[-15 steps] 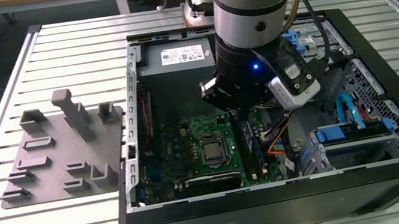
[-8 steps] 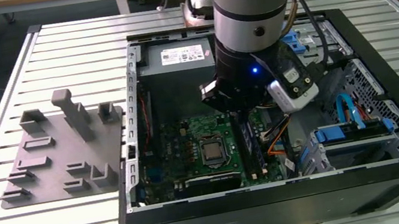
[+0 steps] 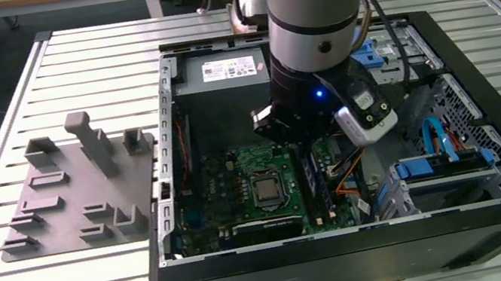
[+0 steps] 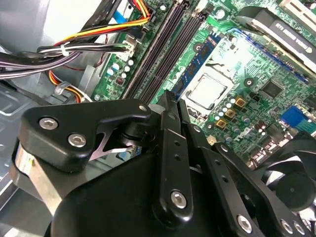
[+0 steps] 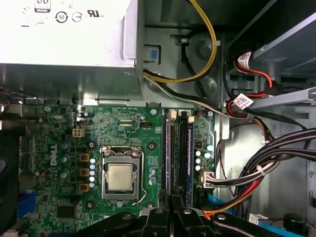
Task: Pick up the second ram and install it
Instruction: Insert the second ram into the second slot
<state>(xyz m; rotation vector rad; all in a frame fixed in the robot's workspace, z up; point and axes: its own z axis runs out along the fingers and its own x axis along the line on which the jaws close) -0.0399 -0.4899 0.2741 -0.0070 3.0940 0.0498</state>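
Claw (image 5: 173,211), pinched closed, hangs over the memory slots (image 5: 189,148).

The exterior view looks down on the computer case (image 3: 352,257); both wrist views sit close over its motherboard (image 4: 256,69) (image 5: 123,126).

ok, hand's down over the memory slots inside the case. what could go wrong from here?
1. The hand sits close over the black memory slots, right beside a seated stick next to the processor socket. Any sideways drift could knock that stick.
2. A wire bundle plugs in just beside the slots on the other side. It might snag on the hand as it moves.
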